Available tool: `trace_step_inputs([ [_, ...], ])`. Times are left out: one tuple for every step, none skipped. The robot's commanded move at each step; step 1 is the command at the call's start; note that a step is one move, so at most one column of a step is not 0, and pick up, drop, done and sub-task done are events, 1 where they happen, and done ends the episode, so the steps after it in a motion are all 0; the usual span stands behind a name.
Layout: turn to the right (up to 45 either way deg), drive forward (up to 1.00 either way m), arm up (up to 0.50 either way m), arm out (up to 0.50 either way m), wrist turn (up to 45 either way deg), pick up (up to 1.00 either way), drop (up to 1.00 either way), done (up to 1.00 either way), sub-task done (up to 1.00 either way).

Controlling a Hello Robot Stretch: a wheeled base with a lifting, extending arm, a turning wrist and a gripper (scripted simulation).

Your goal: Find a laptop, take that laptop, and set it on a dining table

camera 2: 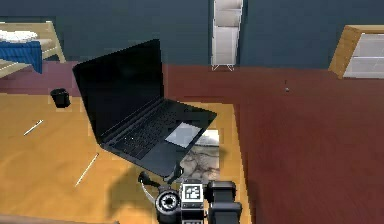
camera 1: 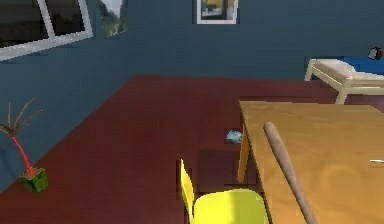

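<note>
A black laptop [camera 2: 140,105] sits with its lid up on the wooden dining table [camera 2: 40,160] in the arm side view, partly over a pale printed sheet [camera 2: 207,152]. The gripper [camera 2: 152,184] shows at the bottom edge just below the laptop's front edge, beside the white marker square [camera 2: 190,192]. With the laptop lying right at its far end, I cannot tell whether it holds anything. The same table [camera 1: 330,140] fills the forward view's right.
A brown bat [camera 1: 288,165] lies on the table, and a yellow chair [camera 1: 222,205] stands at its left side. A black cup [camera 2: 61,97] and thin pale sticks [camera 2: 87,168] are on the tabletop. A potted plant [camera 1: 33,178], a bed [camera 1: 345,75] and dark red floor [camera 2: 300,130] surround it.
</note>
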Motion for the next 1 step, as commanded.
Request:
trace_step_inputs([
  [0.0,0.00,0.12,0.00,0.0,0.00,0.00,0.00,0.00],
])
